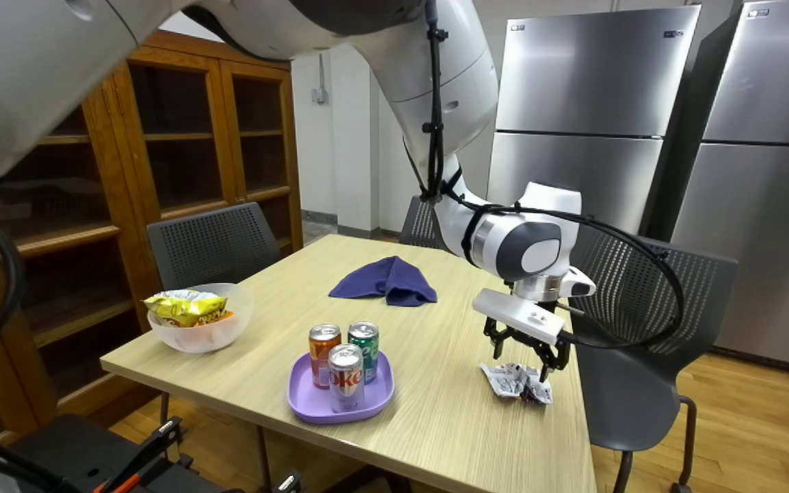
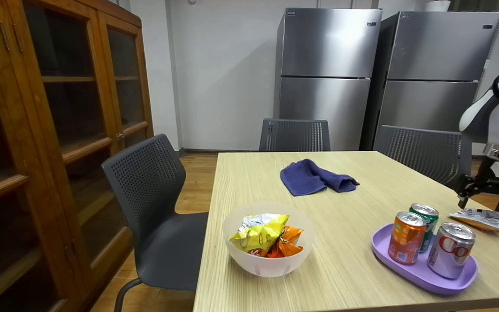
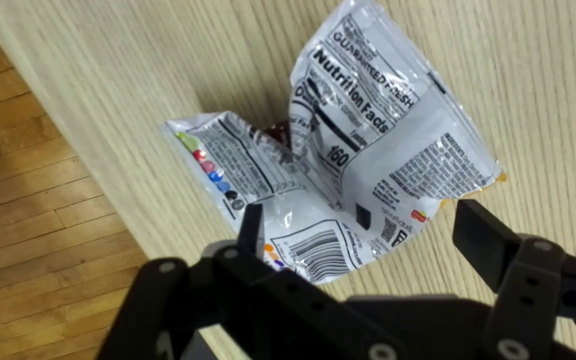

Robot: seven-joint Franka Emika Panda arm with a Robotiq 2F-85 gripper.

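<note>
The pincer (image 3: 361,220) — the only one here — stands wide and grips nothing, low over a crumpled, silver-white snack bag (image 3: 408,160) that lies on the bench (image 1: 449,424), near the edge farthest from the wooden cabinet (image 2: 85,149). In the wrist view most of the bag is ahead of the fingertips, set a little toward that edge: the finger on the edge side overlaps the bag, while the opposite one has bare wood beneath it. Whether either touches, the pictures do not settle. A deep fold nips the bag into two lobes; its long axis appears to run from the edge inward, slanting to the line between the fingers rather than square across it — that angle looks like the thing to mind. Beside the adjoining edge, a lilac tray (image 1: 305,402) carries an orange can (image 1: 322,352), a green can (image 1: 370,350) and a silver Coke can (image 1: 347,390), all upright. Near the corner toward the cabinet, a frosted bowl (image 2: 271,269) holds a yellow bag (image 2: 260,234) and an orange bag (image 2: 292,240); a navy cloth (image 2: 303,177) lies rumpled toward the edge opposite the tray's, in neither container.
</note>
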